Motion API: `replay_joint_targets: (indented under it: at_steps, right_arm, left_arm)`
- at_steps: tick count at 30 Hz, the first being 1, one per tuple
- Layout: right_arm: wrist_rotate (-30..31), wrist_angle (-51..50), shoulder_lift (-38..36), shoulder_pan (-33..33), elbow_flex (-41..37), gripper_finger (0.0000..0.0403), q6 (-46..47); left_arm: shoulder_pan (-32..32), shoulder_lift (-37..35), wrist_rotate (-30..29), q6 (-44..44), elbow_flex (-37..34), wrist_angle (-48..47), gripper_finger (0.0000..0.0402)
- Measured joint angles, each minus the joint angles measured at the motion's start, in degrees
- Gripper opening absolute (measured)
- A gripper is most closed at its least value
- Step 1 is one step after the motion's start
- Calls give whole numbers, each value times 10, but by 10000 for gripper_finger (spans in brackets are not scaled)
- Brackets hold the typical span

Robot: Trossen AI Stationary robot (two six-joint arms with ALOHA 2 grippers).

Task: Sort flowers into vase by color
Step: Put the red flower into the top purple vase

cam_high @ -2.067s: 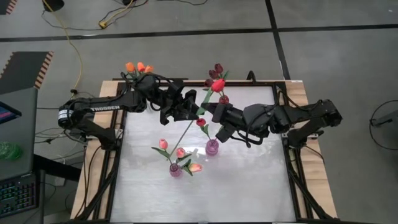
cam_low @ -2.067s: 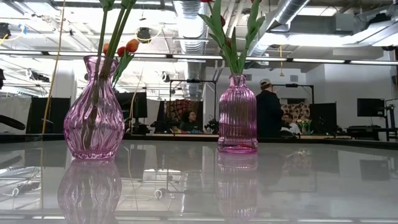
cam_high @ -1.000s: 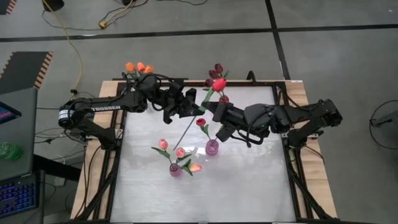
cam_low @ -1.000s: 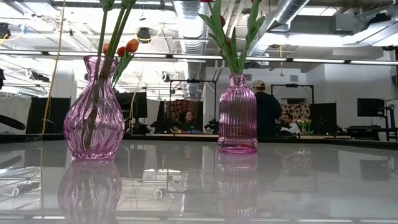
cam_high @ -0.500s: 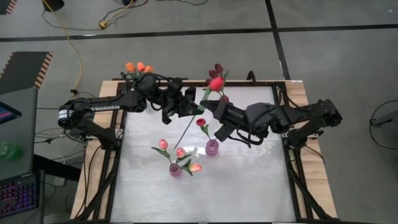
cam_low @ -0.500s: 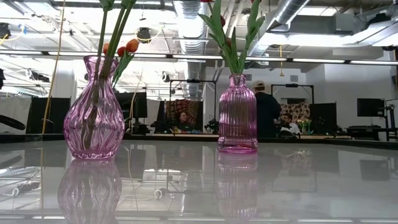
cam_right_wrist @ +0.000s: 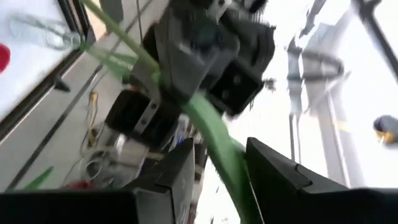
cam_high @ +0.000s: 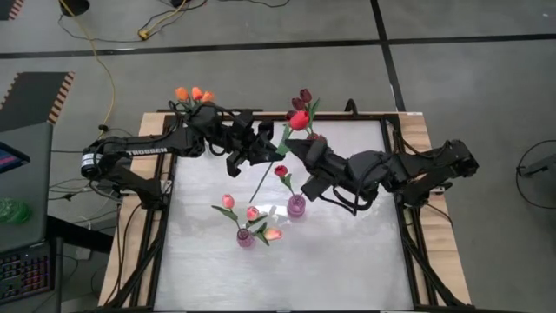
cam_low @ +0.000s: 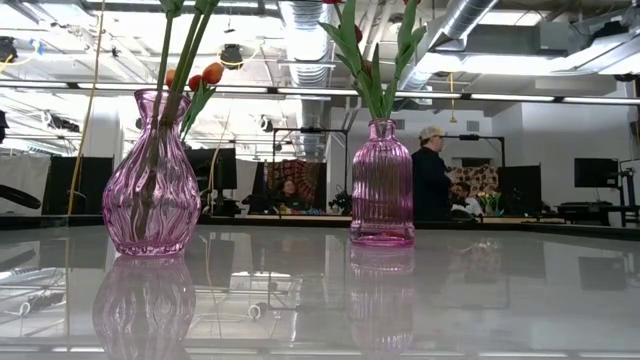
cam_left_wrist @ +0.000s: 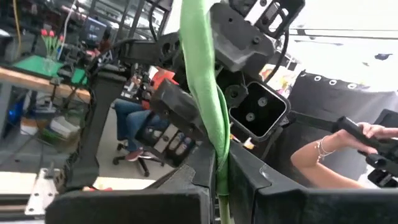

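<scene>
Your two dark arms meet over the far half of the white bench [cam_high: 347, 252], seen from above. Your left gripper [cam_high: 262, 149] reaches in from the left edge and is clamped on the green stem of a red tulip [cam_high: 299, 120]. In your left wrist view that stem [cam_left_wrist: 208, 106] rises from between the closed fingers [cam_left_wrist: 186, 202], with no gap on either side. The stem slants down from the red head near the far edge toward the middle of the bench, its lower end hanging free above the surface.

Your right gripper [cam_high: 293, 148] comes from the right edge and sits just beside the left one, on the same stem. Its fingers [cam_right_wrist: 177, 171] stand apart in your right wrist view, with the stem [cam_right_wrist: 214, 140] passing loosely between them.

Near the middle of the bench a ribbed pink vase [cam_high: 297, 206] holds two red tulips [cam_high: 281, 171]. Just beside it, toward the near left, a rounder pink vase [cam_high: 247, 237] holds three pink tulips [cam_high: 252, 213]. Orange tulips [cam_high: 193, 94] stand at the far left corner, and dark maroon tulips [cam_high: 301, 98] stand at the middle of the far edge, behind the held flower.

At table height, both pink vases stand upright with green stems rising out of them. A person [cam_low: 431, 175] stands in the room beyond.
</scene>
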Motion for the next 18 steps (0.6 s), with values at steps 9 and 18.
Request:
replay_joint_targets:
  at_steps: [9, 18]
  right_arm:
    - [200, -3, -5, 36, 0, 172, 68]
    - [204, -30, -80, 87, 0, 170, 225]
  left_arm:
    - [0, 0, -29, 53, 0, 14, 10]
    - [0, 0, -67, 104, 0, 20, 10]
